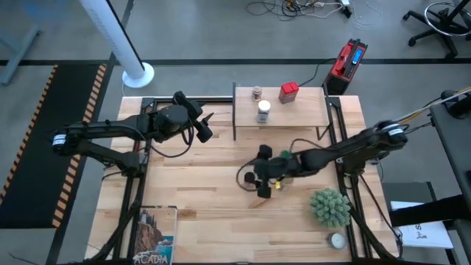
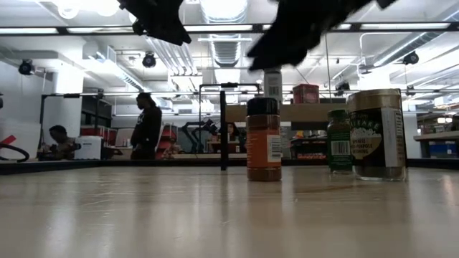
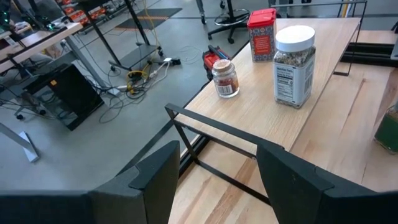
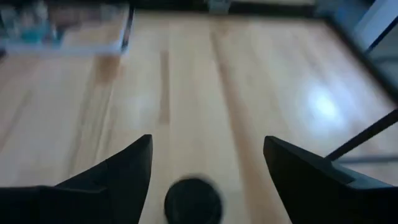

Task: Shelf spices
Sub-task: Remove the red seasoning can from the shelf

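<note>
Three spice containers stand on the shelf in the high view; the right gripper hangs beside table jars near the plant. Right wrist view: fingers spread, empty, over a black-lidded jar. Left wrist view: left gripper open, empty, facing the shelf.

I see a red tin, white-lidded jar and small jar upright on the shelf; other jars stand on the table nearer me.

You see a red tin and a white-lidded jar on the pale wood shelf. Your near jar holds orange spice under a black lid; right of it, a spiky green plant.
</note>
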